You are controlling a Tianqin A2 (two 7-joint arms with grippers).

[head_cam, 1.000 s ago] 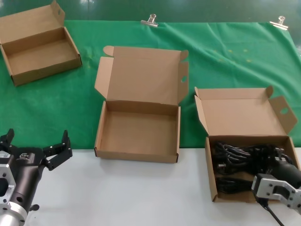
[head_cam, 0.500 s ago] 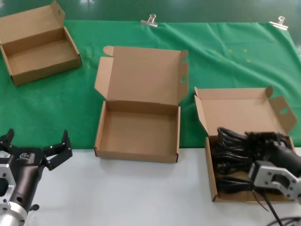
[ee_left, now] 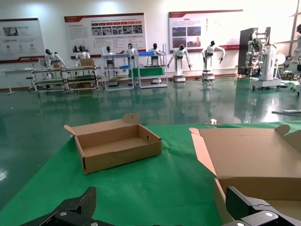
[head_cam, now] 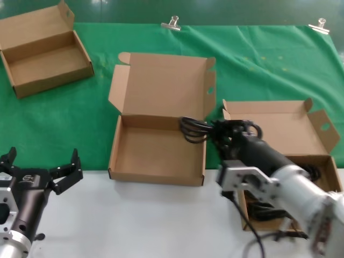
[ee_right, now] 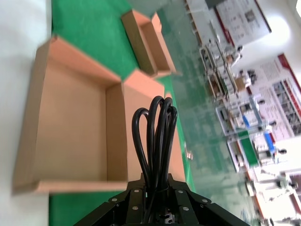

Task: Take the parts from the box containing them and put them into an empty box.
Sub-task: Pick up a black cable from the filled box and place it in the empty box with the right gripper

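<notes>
Carrying one black cord bundle (head_cam: 194, 129), the right gripper (head_cam: 215, 130) has its jaws clamped on the coil, with the loops sticking out ahead of the fingers. In the head view the bundle hangs in the air over the far right corner of the empty box (head_cam: 157, 150), just at its right wall, so it looks set to be lowered into that wide shallow tray. From the right wrist view, the cord loops (ee_right: 154, 141) stand straight out of the gripper (ee_right: 157, 190) with the box's open lid beyond them, which suggests the arm is still lining up with the drop spot. Gripping the coil by its middle probably keeps the floppy loops gathered so nothing snags on the cardboard wall.

More cords (head_cam: 263, 207) can be glimpsed in the deep box (head_cam: 279, 129) on the right, mostly hidden behind the arm, so my guess is that the job is only partly done.

The left gripper (head_cam: 40, 172) waits near the front left of the white table (head_cam: 134, 220), fingers spread apart and holding nothing. A third, smaller box (head_cam: 43, 51) sits well apart at the far left on the green cloth (head_cam: 258, 64).
</notes>
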